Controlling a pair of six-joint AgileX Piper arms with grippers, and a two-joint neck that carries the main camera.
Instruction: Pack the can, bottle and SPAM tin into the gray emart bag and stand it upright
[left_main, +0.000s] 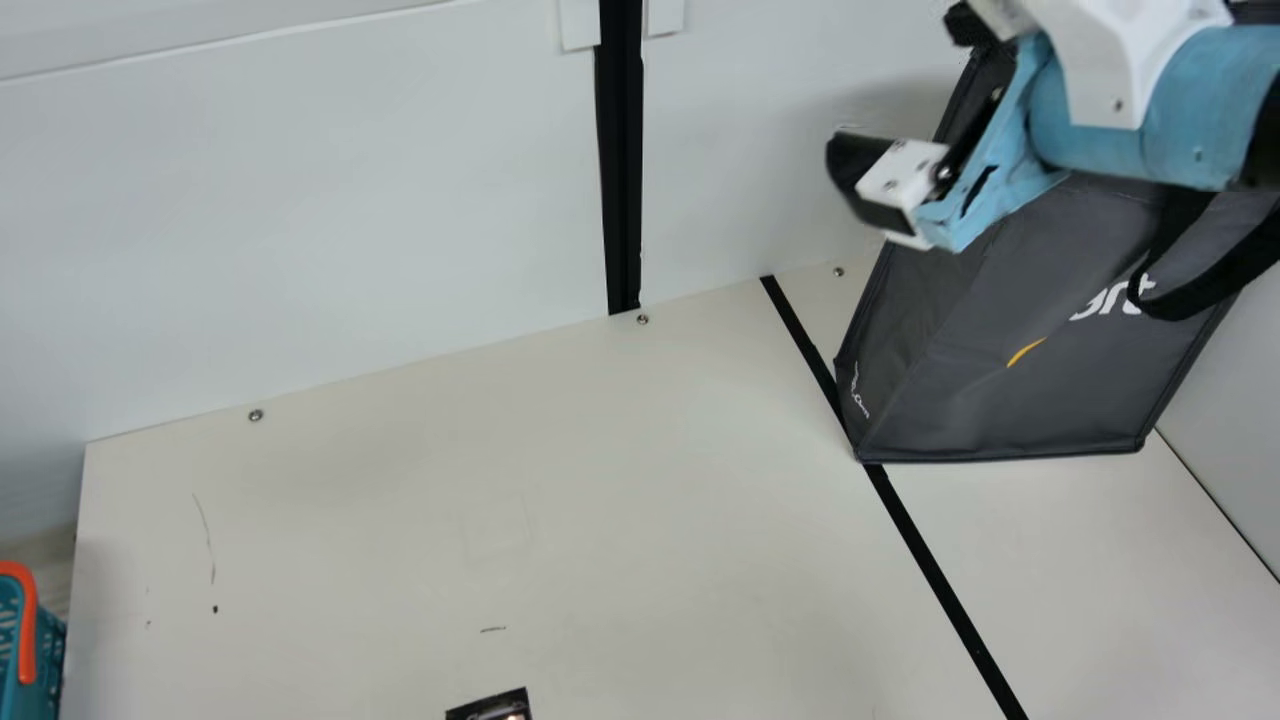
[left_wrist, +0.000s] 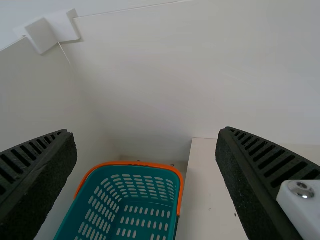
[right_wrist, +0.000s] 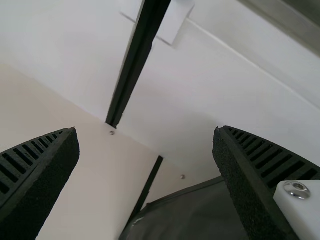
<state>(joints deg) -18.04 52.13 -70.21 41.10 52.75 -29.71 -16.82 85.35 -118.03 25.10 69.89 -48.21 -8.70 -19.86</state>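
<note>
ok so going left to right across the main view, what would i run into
Teal basket with an orange handle → small dark item cut off by the bottom edge → upright black strip on the wall → gray bag

So there's a teal plastic shopping basket (left_wrist: 127, 187) just beside the left end of the cream table (left_main: 450, 500), slotted sides, orange handle (left_main: 25, 625) along its top. White wall panels (left_main: 300, 200) stand behind the table, with a black upright strip (left_main: 622, 160) running down between them. A black stripe (left_main: 940, 575) cuts diagonally over the tabletop, plus a few screws (left_main: 256, 415) near the back edge and some dark scuffs (left_main: 493, 629). Oh, and some small dark thing (left_main: 490, 708) at the main view's bottom edge, too cut off to ID.
</note>
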